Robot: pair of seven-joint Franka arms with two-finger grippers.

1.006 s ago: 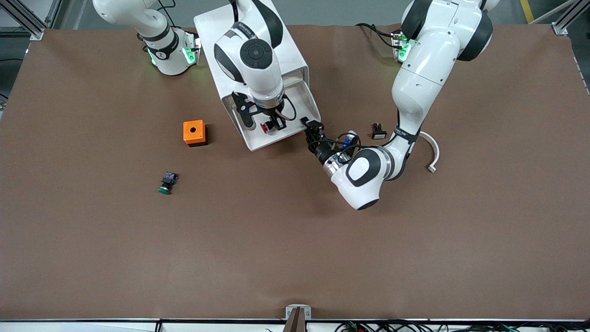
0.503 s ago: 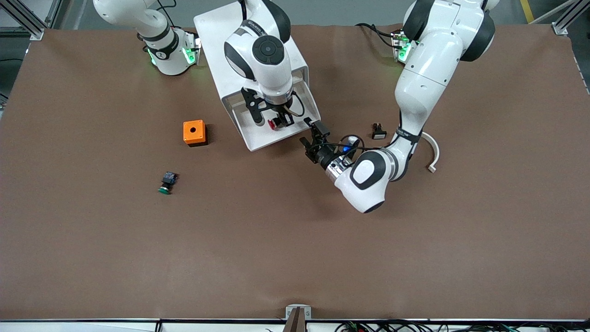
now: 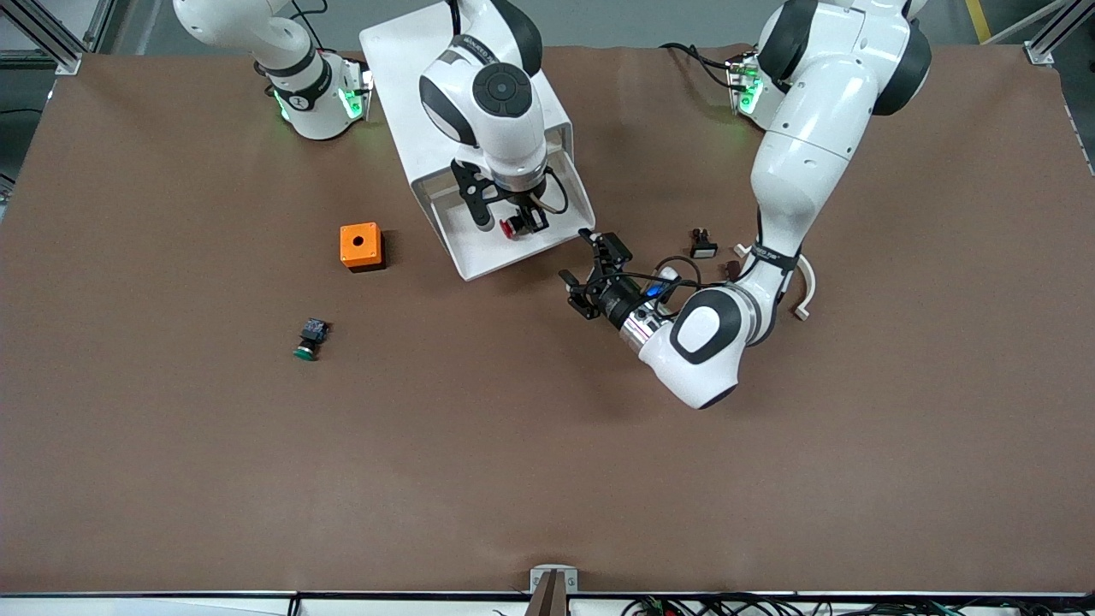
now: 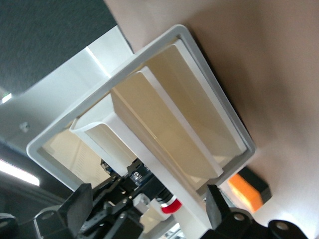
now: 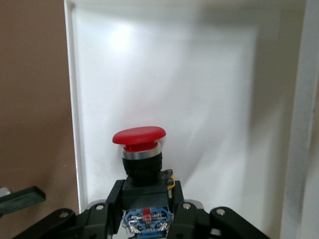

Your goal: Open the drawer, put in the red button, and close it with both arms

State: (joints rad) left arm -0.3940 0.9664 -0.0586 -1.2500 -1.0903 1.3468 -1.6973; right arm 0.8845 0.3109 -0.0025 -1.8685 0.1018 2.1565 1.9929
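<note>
The red button (image 5: 139, 149) sits pinched by its black-and-blue body between the fingers of the right gripper (image 3: 511, 221), red cap pointing away from the wrist, held over the open white drawer (image 3: 547, 184). The left gripper (image 3: 596, 272), fingers spread and holding nothing, hovers just beside the drawer's front toward the left arm's end of the bench (image 3: 257, 445). An orange box (image 3: 360, 246) rests toward the right arm's end.

A robotics lab is indicated: two white arms (image 3: 796, 171) are mounted at a brown-covered table (image 3: 547, 470), framed by aluminium rails (image 3: 51, 34) and loose cabling (image 3: 727, 606).
</note>
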